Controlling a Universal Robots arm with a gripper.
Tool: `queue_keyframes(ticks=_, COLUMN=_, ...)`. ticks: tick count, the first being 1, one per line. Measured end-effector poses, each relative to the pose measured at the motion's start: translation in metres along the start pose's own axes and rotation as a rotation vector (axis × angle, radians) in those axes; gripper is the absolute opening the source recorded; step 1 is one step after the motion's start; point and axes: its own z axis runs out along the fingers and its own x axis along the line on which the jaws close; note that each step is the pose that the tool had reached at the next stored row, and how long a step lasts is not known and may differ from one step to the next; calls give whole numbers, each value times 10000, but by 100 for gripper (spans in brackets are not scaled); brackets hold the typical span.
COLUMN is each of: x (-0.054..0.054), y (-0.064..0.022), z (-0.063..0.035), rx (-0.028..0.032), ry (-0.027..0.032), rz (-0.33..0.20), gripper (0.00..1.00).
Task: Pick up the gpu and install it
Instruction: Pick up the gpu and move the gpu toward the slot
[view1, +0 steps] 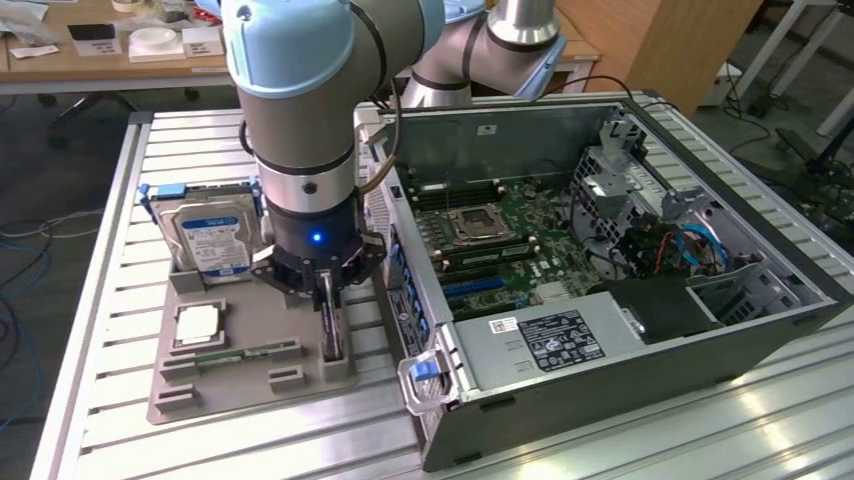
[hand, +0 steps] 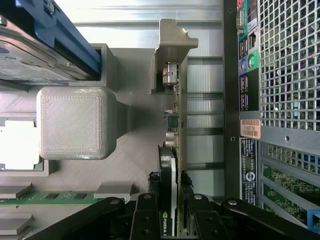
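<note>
Surface: a slotted aluminium table (view1: 200, 140), on which a grey parts tray (view1: 240, 375) is laid beside an open computer case (view1: 641, 370). A wooden desk (view1: 40, 62) is seen behind.
Markings: an NVIDIA logo is carried on the gpu (hand: 172, 165); other labels cannot be read.
Position: the gpu is stood on edge in the tray slot nearest the case and is pinched between the fingers of the gripper (hand: 169, 177).
</note>
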Motion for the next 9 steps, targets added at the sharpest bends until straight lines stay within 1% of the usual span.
queue_keyframes(ticks=9, x=0, y=0, z=0, rx=0, ry=0, rz=0, gripper=27)
